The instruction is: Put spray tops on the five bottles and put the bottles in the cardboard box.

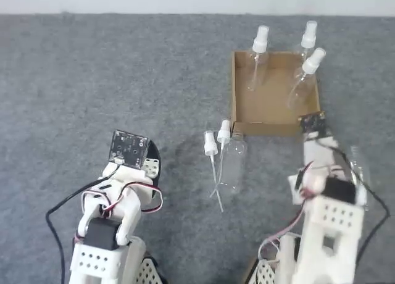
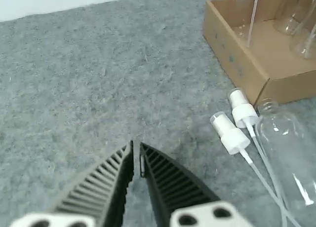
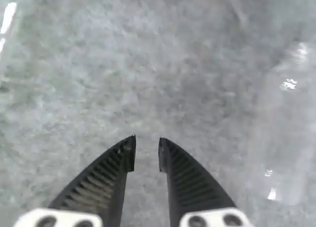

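Cardboard box (image 1: 265, 128) on the grey bench (image 1: 92, 68) holds three capped bottles (image 1: 257, 62); an uncapped bottle (image 1: 232, 163) and two spray tops (image 1: 211, 145) lie just beside it. Left fingers (image 2: 106, 182) are clenched, empty; right fingers (image 3: 187, 177) slightly parted, empty.

Two spray tops (image 2: 232, 133) beside uncapped bottle (image 2: 289, 153)
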